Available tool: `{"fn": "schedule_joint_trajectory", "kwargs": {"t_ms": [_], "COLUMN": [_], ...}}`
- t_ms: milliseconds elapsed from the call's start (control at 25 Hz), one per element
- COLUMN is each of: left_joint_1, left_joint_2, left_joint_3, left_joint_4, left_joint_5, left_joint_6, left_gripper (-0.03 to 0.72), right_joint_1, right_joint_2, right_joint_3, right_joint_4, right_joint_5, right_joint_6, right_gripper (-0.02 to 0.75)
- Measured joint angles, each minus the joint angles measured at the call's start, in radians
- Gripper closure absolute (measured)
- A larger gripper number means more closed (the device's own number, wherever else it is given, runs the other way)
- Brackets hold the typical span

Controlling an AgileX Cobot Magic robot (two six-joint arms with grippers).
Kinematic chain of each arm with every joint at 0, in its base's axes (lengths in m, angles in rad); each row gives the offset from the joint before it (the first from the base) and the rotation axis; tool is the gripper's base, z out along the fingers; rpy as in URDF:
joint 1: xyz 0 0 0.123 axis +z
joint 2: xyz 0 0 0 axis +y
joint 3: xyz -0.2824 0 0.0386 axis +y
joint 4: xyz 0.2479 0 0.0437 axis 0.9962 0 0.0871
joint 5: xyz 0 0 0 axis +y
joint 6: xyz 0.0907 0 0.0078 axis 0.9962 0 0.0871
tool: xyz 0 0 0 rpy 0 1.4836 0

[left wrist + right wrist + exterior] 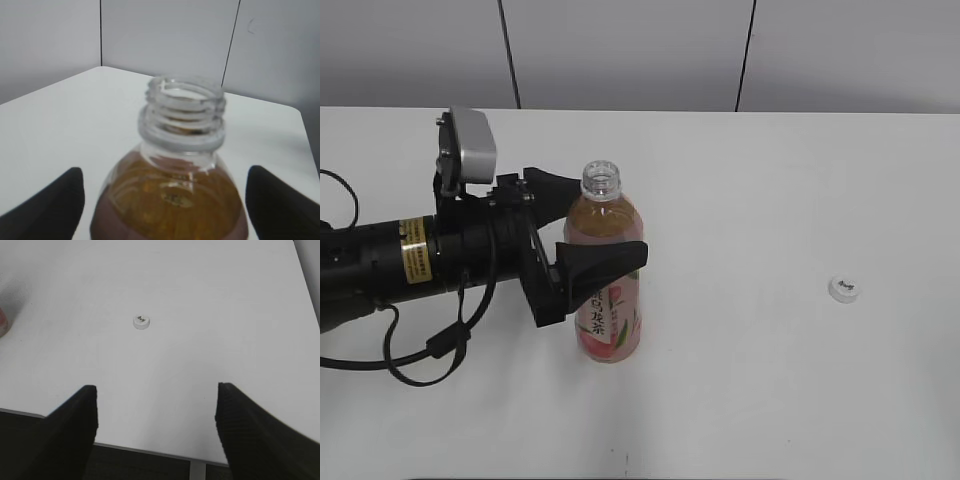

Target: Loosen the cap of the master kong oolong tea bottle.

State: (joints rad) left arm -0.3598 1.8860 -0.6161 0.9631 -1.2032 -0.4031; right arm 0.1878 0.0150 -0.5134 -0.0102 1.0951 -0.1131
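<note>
The master kong oolong tea bottle stands upright on the white table, its threaded neck bare and uncapped. My left gripper is open, one black finger on each side of the bottle's shoulder; the left wrist view shows gaps between the fingers and the bottle. The cap lies flat on the table well to the right of the bottle, top side up. It also shows in the right wrist view, well ahead of my open, empty right gripper, which is out of the exterior view.
The left arm and its cables lie across the table's left side. A grey panelled wall stands behind the table. The table's near edge lies under my right gripper. A sliver of the bottle shows at the left.
</note>
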Motion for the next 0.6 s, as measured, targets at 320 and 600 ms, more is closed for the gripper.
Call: {"fn": "schedule_joint_trajectory", "kwargs": {"t_ms": [320,600], "left_joint_1": [0.000,0.000], "left_joint_2": [0.000,-0.031], "left_joint_3": [0.000,0.000], "left_joint_4": [-0.026,-0.033], "left_joint_5": [0.000,-0.001], "left_joint_6": [0.000,0.000], "left_gripper": [0.094,0.094], "right_joint_1": [0.000,0.000], "right_joint_2": [-0.021,-0.021], "right_joint_3": [0.001,0.001], "right_joint_4": [0.000,0.000], "right_joint_5": [0.000,0.000], "right_joint_6": [0.000,0.000], "right_gripper": [0.181,0.181]}}
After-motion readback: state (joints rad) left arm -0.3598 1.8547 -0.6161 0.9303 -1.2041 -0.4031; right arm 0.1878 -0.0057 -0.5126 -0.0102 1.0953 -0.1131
